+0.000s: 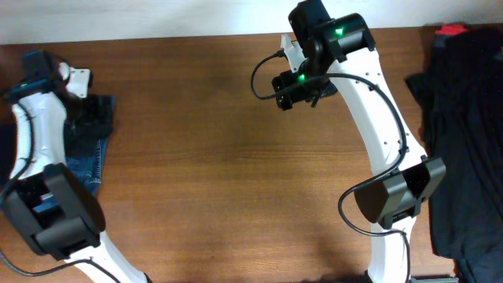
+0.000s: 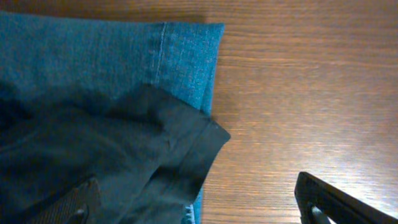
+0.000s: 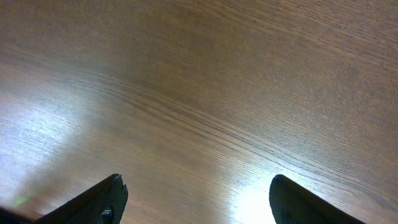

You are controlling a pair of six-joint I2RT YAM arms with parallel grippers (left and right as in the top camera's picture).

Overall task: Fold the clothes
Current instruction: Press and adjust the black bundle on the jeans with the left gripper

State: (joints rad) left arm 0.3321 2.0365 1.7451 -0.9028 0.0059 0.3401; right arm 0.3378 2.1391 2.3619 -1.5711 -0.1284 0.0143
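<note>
A black fabric piece with a hemmed sleeve edge [image 2: 130, 155] lies on top of folded blue denim jeans [image 2: 93, 56] at the table's left side; in the overhead view it shows as a dark bunch [image 1: 96, 110] on the jeans [image 1: 86, 161]. My left gripper [image 2: 199, 202] is open just above it, one finger over the black fabric and the other over bare wood, holding nothing; it also shows in the overhead view [image 1: 85, 96]. No logo shows. My right gripper [image 3: 196, 196] is open and empty above bare wood at the table's back middle [image 1: 289, 93].
A pile of dark clothes [image 1: 464, 141] covers the right edge of the wooden table [image 1: 228, 173], with a small red thing [image 1: 451, 30] at its far corner. The right arm's base [image 1: 397, 196] stands beside that pile.
</note>
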